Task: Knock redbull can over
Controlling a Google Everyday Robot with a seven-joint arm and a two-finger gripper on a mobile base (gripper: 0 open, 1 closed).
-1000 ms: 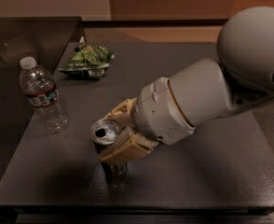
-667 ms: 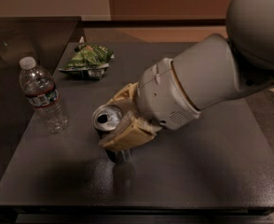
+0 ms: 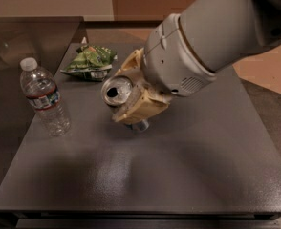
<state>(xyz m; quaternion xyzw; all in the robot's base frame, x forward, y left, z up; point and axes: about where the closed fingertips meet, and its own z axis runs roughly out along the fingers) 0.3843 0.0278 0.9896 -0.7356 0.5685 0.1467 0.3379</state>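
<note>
Camera view, the only one: shows a dark tabletop (image 3: 188,175) with a big white arm reaching in from the right. Ends in a tan claw (image 3: 128,95) near the middle, closed around the redbull can (image 3: 117,90), with one finger above and one below. Has the can leaning over hard, shiny top and drinking hole turned up and to the left, bottom end clear of the tabletop. That bottom end: not touching, but hanging well above. Not flat on its side, so most likely not knocked over yet.

To do this step well, tip more the same way, left and down, until flat on its side on the tabletop. Go slow and get low, for no bounce and no long roll. Then open the claw wide and pull straight back, without lifting the can up again.

Watch out for the water bottle (image 3: 42,99) standing upright on the left, well apart, but maybe in the path of a rolling can. Mind the green snack bag (image 3: 90,61) lying at the back, near the claw. Leave both alone. Expect easy rolling from a round can on such a smooth top, so lay it down away from the edges
</note>
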